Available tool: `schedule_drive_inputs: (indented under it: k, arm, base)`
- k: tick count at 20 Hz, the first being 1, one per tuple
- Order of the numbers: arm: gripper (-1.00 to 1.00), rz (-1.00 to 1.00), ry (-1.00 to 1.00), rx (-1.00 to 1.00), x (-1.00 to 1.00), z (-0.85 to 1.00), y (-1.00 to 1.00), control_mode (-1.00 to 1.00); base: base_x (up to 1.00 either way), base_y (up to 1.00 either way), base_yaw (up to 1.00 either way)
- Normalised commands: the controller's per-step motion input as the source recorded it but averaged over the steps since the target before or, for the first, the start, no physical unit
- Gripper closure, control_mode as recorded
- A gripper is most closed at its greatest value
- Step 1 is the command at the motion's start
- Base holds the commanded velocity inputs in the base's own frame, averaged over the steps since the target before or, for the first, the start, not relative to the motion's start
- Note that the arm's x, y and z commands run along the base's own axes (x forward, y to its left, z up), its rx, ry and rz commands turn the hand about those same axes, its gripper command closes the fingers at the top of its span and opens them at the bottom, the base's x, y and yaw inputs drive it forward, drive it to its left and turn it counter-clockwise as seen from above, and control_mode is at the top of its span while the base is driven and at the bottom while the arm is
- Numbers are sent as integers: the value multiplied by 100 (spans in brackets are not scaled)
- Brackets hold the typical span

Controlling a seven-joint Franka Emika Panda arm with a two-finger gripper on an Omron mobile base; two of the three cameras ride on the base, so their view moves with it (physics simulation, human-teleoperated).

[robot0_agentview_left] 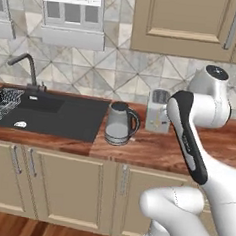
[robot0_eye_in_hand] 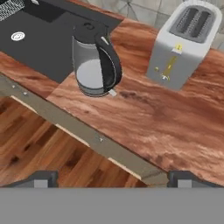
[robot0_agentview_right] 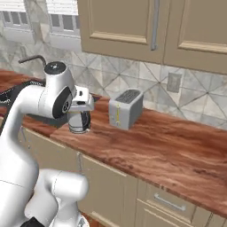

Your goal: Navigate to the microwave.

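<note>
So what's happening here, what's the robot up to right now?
The robot is parked in front of a wooden counter, holding nothing. Its gripper hangs over the counter's front edge with the fingers set wide apart. Ahead sit a grey kettle beside the black sink, and a silver toaster farther along. It is meant to drive to the microwave, and these views give no sign of being there yet.

Glossy wood counter (robot0_eye_in_hand: 175, 127) (reddish); steel kettle (robot0_eye_in_hand: 94, 61).

Beige cabinets (robot0_agentview_left: 185, 22), patterned tile backsplash (robot0_agentview_left: 118, 72) (greyish), wood countertop (robot0_agentview_right: 168, 146), plank floor (robot0_eye_in_hand: 39, 140).
</note>
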Motion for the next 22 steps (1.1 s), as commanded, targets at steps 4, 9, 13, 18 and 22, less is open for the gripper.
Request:
schedule_drive_inputs:
  k: [4,9,13,18,22]
  arm:
    - [-100,0,0,0,0,0,0,100]
    - [-100,0,0,0,0,0,0,100]
    - [-100,0,0,0,0,0,0,100]
    - [-100,0,0,0,0,0,0,100]
    - [-100,0,0,0,0,0,0,100]
  base:
    - [-1,42,77]
    - [0,34,74]
    - [13,19,73]
    - [30,25,71]
    - [65,44,60]
